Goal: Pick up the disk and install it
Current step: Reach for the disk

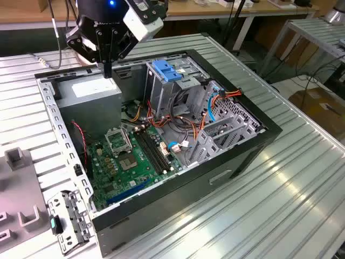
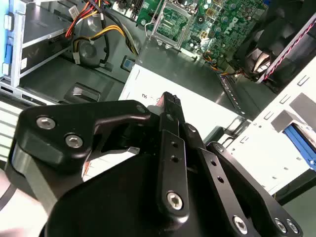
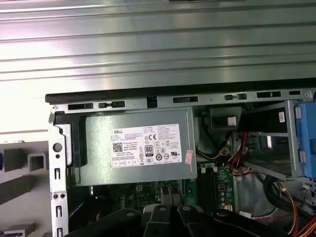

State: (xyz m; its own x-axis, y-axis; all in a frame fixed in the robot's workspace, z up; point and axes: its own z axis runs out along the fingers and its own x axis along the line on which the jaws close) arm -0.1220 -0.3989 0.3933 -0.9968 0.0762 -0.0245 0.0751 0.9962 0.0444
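My gripper (image 1: 108,71) hangs over the back corner of the open computer case (image 1: 232,162), just above the grey power supply (image 1: 91,97). Its black fingers (image 2: 170,106) stand together with nothing between them. In the second wrist view a ribbed strip of bright blue plastic (image 2: 302,142) lies in a pale fixture outside the case wall; it looks like the edge of the disk, with the rest out of view. The power supply's label (image 3: 145,144) faces the first wrist view.
Inside the case are a green motherboard (image 1: 129,162), a tall grey drive cage (image 1: 161,94) with a blue handle (image 1: 166,70), and orange, red and light-blue cables (image 1: 213,105). Grey fixtures (image 1: 16,162) and a metal bracket (image 1: 70,221) sit on the ribbed table at the exterior view's left.
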